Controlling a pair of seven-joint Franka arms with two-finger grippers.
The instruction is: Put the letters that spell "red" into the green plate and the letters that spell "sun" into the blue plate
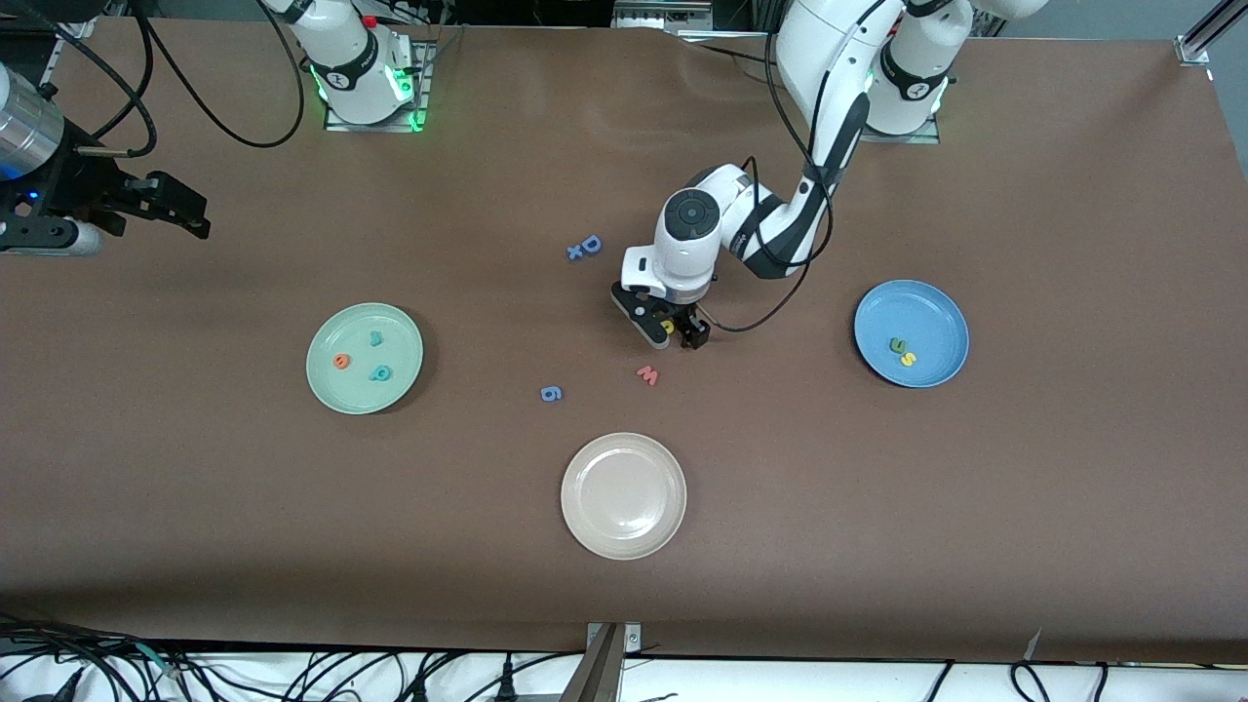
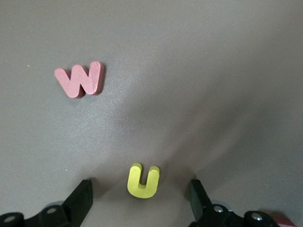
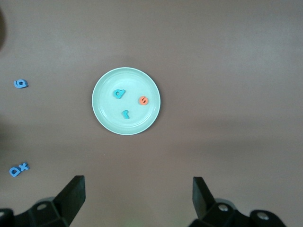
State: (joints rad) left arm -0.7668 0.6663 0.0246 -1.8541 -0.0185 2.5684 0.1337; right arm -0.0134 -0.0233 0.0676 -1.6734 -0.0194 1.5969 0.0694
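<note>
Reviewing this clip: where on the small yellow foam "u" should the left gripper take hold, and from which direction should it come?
Best straight down from above, I'd judge: the small yellow foam "u" lies flat on the brown table, so only its thin outer edges offer a grip. Pinch across the two prongs' outer sides. The left gripper already straddles it with open jaws, and the pink foam "w" lies well apart.

You were working in a robotics lab, not a home or a shop. Two white arm bases (image 1: 366, 68) were bolted at one edge of a table (image 1: 1024, 507) covered in plain brown sheeting, with green status lights glowing at their feet. Black cables (image 1: 224, 117) looped over the table's edge, and more cables and plugs (image 1: 292, 673) lay tangled along the edge nearest the front camera. Aluminium framing (image 1: 1204, 34) showed at one corner.
</note>
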